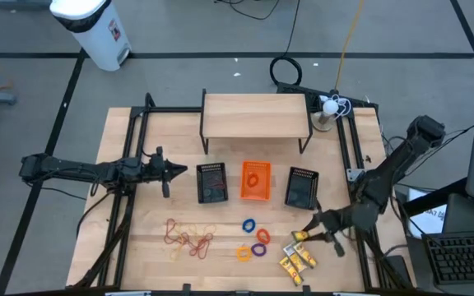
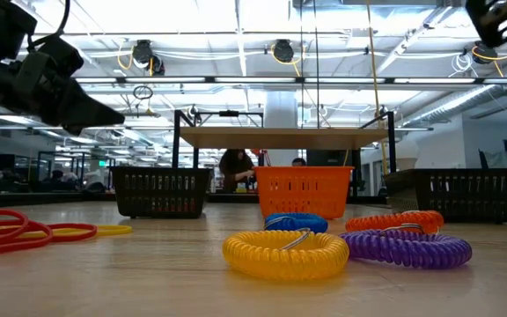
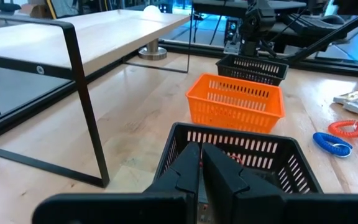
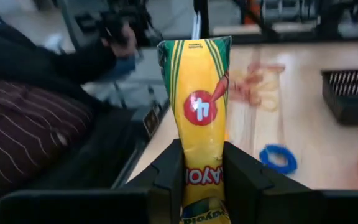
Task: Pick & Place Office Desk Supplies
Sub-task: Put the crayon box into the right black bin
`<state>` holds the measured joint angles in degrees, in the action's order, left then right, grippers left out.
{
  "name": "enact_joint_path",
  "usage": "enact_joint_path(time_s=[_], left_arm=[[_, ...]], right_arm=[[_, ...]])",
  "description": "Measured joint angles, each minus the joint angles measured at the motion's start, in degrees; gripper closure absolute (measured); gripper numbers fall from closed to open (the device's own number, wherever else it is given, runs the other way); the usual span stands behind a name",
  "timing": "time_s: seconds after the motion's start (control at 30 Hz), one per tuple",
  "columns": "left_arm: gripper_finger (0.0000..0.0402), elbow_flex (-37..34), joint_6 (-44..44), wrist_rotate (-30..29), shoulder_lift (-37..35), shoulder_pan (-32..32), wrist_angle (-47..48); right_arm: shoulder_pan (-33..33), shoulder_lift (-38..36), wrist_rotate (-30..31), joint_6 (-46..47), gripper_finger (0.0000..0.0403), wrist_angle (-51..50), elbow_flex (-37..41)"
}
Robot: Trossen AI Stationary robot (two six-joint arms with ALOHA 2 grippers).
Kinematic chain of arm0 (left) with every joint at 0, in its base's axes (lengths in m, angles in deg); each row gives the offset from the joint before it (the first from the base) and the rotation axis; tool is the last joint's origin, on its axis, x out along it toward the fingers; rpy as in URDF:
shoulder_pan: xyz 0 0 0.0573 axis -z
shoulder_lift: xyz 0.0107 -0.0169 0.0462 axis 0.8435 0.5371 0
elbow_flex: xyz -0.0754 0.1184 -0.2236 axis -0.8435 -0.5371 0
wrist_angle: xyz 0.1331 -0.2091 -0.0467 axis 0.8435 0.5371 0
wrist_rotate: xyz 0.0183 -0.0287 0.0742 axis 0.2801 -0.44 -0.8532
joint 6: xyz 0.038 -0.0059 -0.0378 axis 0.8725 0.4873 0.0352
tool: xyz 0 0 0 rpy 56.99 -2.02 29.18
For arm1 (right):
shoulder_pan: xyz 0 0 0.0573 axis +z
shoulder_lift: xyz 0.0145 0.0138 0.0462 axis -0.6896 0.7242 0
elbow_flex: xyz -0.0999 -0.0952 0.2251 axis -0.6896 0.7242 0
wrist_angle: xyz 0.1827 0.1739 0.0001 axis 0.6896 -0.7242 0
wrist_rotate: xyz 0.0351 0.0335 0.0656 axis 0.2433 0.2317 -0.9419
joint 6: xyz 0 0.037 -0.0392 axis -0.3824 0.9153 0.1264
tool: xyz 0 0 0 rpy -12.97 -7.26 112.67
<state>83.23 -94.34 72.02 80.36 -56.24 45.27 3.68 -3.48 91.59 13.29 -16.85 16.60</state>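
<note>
My right gripper hovers near the table's right near corner, shut on a yellow crayon pack. More yellow packs lie on the table just below it. Blue, red, purple and orange coil rings lie flat in the middle near part. Red and tan rubber bands lie left of them. My left gripper is shut and empty, level at the left rim of the left black mesh tray. My right gripper pinches the yellow crayon pack between its two fingers at one end. The rest of the pack sticks out ahead, along the fingers. The fingers come from the table's right, slanting down. The pack is lifted clear of the table.
An orange tray stands between two black mesh trays, the right one close to my right arm. A wooden riser on black legs spans the far middle. A white-topped stand sits far right. A person shows beyond the table.
</note>
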Motion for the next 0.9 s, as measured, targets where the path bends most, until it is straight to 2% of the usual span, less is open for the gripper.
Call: enact_joint_path(time_s=[0.23, 0.5, 0.77, 0.9], left_arm=[[0.0382, 0.0, -0.13, 0.0, 0.0, 0.0, -0.06], [0.0382, 0.0, -0.15, 0.0, 0.02, -0.02, -0.04], [0.0382, 0.0, -0.12, 0.0, 0.0, 0.0, -0.02], [0.0382, 0.0, -0.15, -0.93, 0.01, 0.0, -0.21]], right_arm=[[-4.64, -13.96, 0.04, -6.54, 0.0327, 12.7, 13.47], [-7.61, -26.88, -2.89, -11.81, 0.0323, 11.83, 19.87], [-10.51, -30.93, -2.67, -15.25, 0.0326, 9.46, 20.46], [-13.86, -28.31, -2.48, -14.69, 0.0325, 1.78, 15.38]])
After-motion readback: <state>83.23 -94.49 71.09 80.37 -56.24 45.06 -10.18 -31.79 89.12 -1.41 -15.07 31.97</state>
